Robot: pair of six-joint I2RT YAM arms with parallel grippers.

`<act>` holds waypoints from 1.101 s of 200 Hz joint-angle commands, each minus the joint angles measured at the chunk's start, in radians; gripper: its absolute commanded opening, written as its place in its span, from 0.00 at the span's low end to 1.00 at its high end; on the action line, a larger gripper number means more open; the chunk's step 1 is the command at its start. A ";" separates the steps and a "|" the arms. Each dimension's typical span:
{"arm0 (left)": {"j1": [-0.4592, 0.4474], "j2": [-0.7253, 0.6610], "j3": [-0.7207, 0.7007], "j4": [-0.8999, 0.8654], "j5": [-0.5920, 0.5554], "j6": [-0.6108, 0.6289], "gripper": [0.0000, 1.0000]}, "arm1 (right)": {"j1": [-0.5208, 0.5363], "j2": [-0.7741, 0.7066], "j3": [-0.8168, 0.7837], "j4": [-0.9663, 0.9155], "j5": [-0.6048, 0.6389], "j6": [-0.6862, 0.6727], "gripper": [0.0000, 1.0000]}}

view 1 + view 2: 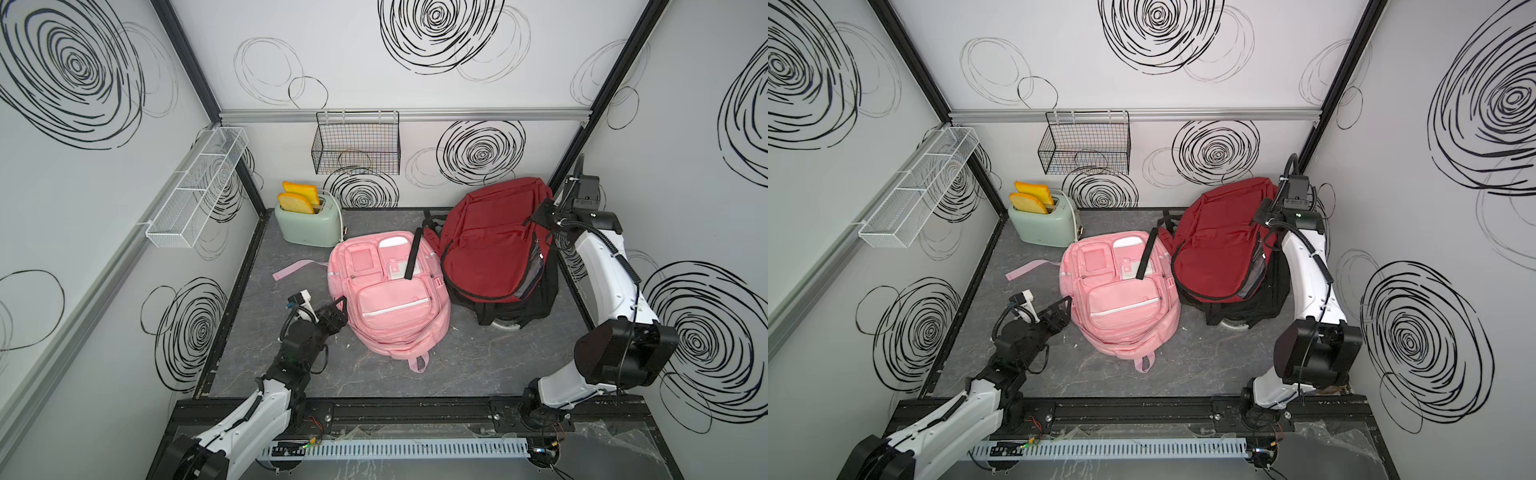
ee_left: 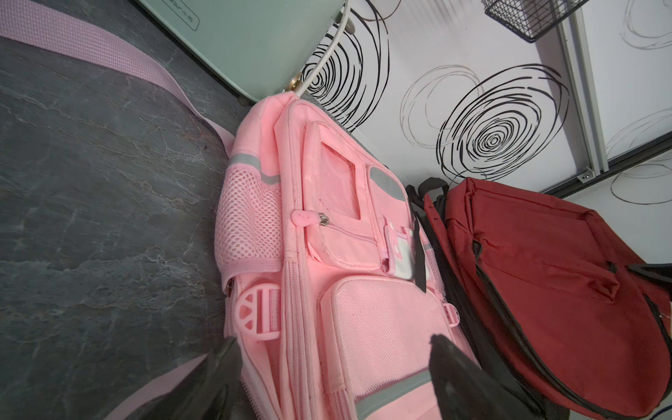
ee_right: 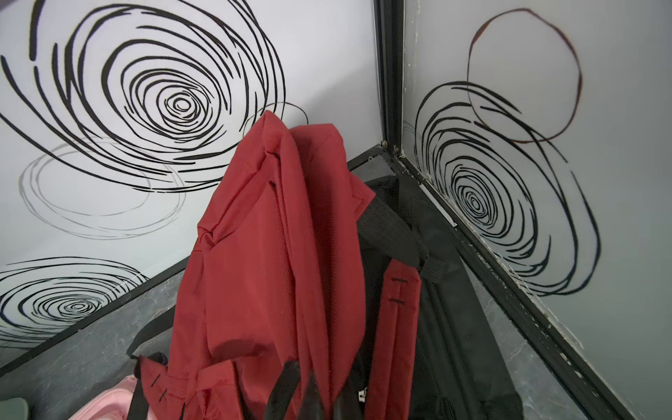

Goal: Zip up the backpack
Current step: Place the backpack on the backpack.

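Leaning in the far corner, the red backpack point(image 1: 490, 249) is seen unzipped down its side and pinched by the closed right tool point(image 3: 314, 396), the left tool point(image 2: 334, 342) being spread well away.

Overhead stereo pair; close wrist views
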 commanded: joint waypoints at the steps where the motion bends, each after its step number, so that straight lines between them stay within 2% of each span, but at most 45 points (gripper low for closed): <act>1: -0.008 0.015 -0.050 0.066 0.004 0.011 0.83 | 0.002 0.023 -0.002 0.074 0.082 0.024 0.00; 32: -0.021 0.050 -0.038 0.079 0.010 0.022 0.84 | 0.004 0.073 0.038 0.034 0.192 0.036 0.00; 41: -0.022 0.056 -0.036 0.081 0.009 0.022 0.84 | 0.008 0.078 0.037 0.033 0.213 0.040 0.05; 51: -0.023 0.059 -0.037 0.085 0.010 0.023 0.85 | 0.013 0.079 0.031 0.036 0.232 0.040 0.16; 64: -0.023 0.058 -0.039 0.088 0.010 0.024 0.85 | 0.022 0.084 0.034 0.026 0.271 0.045 0.35; 79: -0.025 0.053 -0.039 0.088 0.006 0.024 0.86 | 0.035 0.086 0.037 0.016 0.321 0.053 0.46; 83: -0.026 0.052 -0.041 0.087 0.006 0.024 0.86 | 0.040 0.086 0.038 0.013 0.332 0.055 0.57; 87: -0.025 0.050 -0.040 0.086 0.003 0.024 0.86 | 0.045 0.084 0.040 0.012 0.344 0.055 0.63; 95: -0.025 0.049 -0.040 0.085 0.002 0.024 0.86 | 0.057 0.081 0.042 0.009 0.358 0.054 0.66; 136: -0.025 0.039 -0.043 0.080 -0.003 0.022 0.88 | 0.180 0.069 0.057 0.011 0.435 0.010 0.67; 152: -0.025 0.039 -0.043 0.079 -0.004 0.021 0.88 | 0.255 0.066 0.045 0.029 0.397 -0.013 0.67; 166: -0.025 0.043 -0.043 0.079 -0.005 0.020 0.89 | 0.325 0.063 0.010 0.067 0.294 -0.043 0.67; 192: -0.026 0.043 -0.042 0.074 -0.006 0.020 0.89 | 0.427 0.078 -0.097 0.171 -0.014 -0.096 0.64; 206: -0.025 0.038 -0.046 0.075 -0.010 0.019 0.90 | 0.452 0.088 -0.167 0.227 -0.155 -0.093 0.56; 220: -0.026 0.035 -0.045 0.074 -0.012 0.019 0.90 | 0.466 0.089 -0.239 0.291 -0.215 -0.075 0.43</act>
